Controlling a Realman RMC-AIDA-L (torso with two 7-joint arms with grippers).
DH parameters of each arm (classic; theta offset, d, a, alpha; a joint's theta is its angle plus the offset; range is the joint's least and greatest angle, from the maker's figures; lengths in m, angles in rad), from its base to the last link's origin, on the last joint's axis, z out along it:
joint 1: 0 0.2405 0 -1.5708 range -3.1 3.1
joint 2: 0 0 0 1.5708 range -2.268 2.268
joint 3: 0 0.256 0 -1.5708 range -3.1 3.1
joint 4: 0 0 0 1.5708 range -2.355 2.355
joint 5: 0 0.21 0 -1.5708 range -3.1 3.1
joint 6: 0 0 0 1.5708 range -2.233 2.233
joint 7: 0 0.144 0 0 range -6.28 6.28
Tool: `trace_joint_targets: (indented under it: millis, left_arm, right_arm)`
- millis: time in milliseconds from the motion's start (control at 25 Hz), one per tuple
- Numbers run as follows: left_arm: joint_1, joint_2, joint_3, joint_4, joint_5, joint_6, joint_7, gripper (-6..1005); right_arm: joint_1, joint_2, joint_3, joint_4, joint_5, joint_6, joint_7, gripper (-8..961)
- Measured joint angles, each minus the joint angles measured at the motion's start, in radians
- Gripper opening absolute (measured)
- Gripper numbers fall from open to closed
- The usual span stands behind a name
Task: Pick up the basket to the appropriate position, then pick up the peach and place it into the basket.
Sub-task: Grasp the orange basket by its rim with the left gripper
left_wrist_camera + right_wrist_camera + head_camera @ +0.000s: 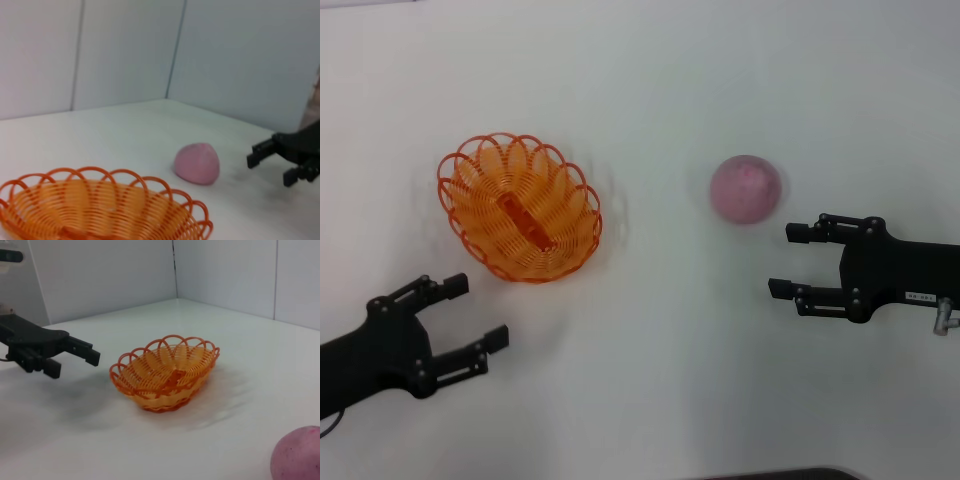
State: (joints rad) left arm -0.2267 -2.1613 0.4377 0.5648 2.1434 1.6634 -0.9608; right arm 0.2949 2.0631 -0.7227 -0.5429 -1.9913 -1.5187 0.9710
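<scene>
On the white counter (660,80), the left pincer (478,312) hovers with fingers apart, just short of the one orange basket (520,207), which lies empty on the left. One pink peach (746,188) sits well apart to its right, beside the right pincer (792,260), also spread and empty. Likely step: reaching for the basket; next, the left pincer must close on its rim.

white table (660,400) — basket (520,207) L | peach (746,188) R, apart
</scene>
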Motion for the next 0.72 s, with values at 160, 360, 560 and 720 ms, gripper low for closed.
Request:
trace_joint_targets:
  millis: [160,360,560,720]
  left_arm:
    - [-0.014,0.011,-0.033,0.009,-0.003,0.0,-0.173,858]
    - [-0.05,0.042,-0.039,0.03,0.013,-0.03,-0.464,857]
    - [-0.1,0.07,-0.038,0.048,0.035,-0.054,-0.767,851]
    - [-0.128,0.081,-0.036,0.063,0.048,-0.039,-0.883,847]
  right_arm:
    - [0.001,0.0,0.002,0.0,0.0,-0.004,0.002,775]
    - [0.005,0.0,0.006,0.0,0.0,-0.005,0.009,775]
    - [0.007,-0.001,0.006,-0.005,-0.006,-0.005,0.013,775]
    - [0.007,-0.003,0.006,-0.007,-0.006,-0.005,0.013,774]
